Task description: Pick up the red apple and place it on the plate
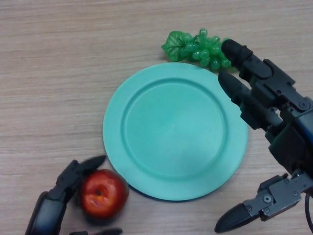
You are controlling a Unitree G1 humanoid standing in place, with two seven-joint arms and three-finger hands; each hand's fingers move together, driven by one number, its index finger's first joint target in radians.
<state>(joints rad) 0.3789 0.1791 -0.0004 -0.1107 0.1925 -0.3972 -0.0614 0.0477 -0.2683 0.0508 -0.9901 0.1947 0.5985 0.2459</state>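
The red apple (103, 192) rests on the table just off the near-left rim of the teal plate (173, 129), which holds nothing. My left hand (54, 200) comes in from the bottom left and brackets the apple: one finger lies along its upper-left side and the thumb shows just below it, with a small gap. The fingers are fairly straight and not clamped. My right hand (288, 132) is open at the right, its fingers stretched over the plate's far-right rim and its thumb low near the front edge.
A bunch of green plastic grapes (198, 49) lies behind the plate's far edge, close to the right hand's fingertips. The tabletop is light wood grain.
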